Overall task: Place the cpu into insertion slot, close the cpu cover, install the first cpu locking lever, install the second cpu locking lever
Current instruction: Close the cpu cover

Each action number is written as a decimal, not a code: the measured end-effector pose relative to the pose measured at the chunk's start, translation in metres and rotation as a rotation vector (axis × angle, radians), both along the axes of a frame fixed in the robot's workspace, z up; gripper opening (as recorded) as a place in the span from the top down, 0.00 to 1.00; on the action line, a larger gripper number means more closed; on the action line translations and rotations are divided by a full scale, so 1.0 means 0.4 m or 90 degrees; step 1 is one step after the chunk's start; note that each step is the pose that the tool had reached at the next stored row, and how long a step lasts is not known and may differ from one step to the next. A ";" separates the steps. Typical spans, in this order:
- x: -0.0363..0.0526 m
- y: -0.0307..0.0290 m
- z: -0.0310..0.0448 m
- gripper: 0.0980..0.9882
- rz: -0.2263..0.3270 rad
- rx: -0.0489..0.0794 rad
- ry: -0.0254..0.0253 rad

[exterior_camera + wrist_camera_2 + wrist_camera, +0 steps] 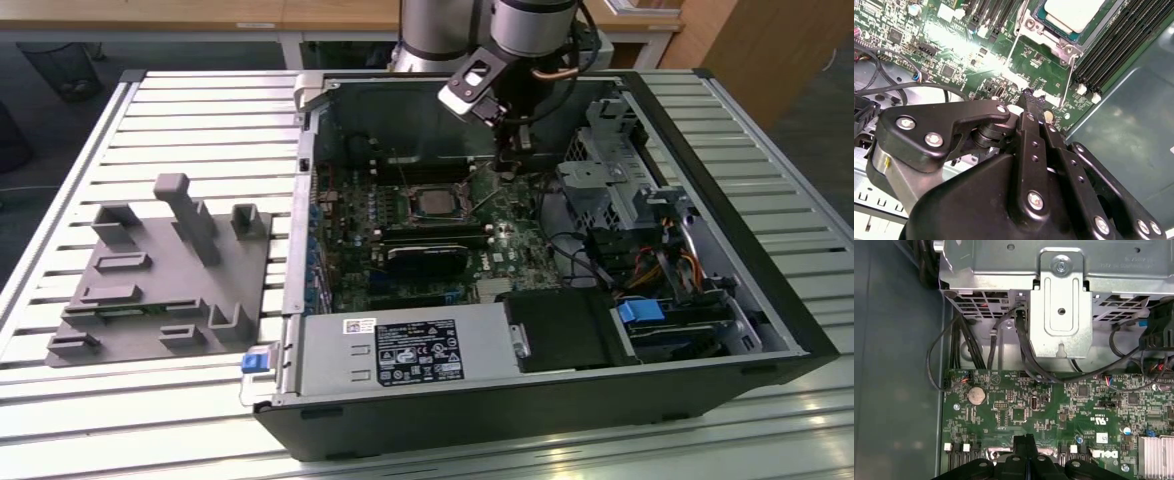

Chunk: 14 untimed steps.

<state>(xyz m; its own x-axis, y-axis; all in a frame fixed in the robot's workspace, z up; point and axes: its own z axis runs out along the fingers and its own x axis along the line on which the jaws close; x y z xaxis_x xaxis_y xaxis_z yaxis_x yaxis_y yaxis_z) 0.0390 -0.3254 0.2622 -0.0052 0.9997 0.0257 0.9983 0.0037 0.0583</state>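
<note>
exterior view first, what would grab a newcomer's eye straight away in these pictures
The open black computer case lies on the slatted metal table, and the robot arm reaches down into it. Its gripper is low over the green motherboard, beside the silver cpu. A grey fixture block stands at the exterior view's left.

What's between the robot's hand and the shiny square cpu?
In the second wrist view, a strip of green circuit board with tiny parts lies between the hand and the cpu, and two thin metal levers stick out over it.
</note>
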 end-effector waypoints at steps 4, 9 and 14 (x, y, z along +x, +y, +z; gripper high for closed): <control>0.012 0.005 -0.004 0.99 0.000 0.000 0.0018; 0.027 0.010 -0.012 0.99 0.000 0.000 0.0055; 0.035 0.011 -0.025 0.99 0.000 0.000 0.0083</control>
<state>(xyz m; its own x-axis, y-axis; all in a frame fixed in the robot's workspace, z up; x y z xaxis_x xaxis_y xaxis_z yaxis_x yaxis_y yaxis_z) 0.0531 -0.3211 0.2523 -0.0048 0.9997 0.0257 0.9990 0.0037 0.0453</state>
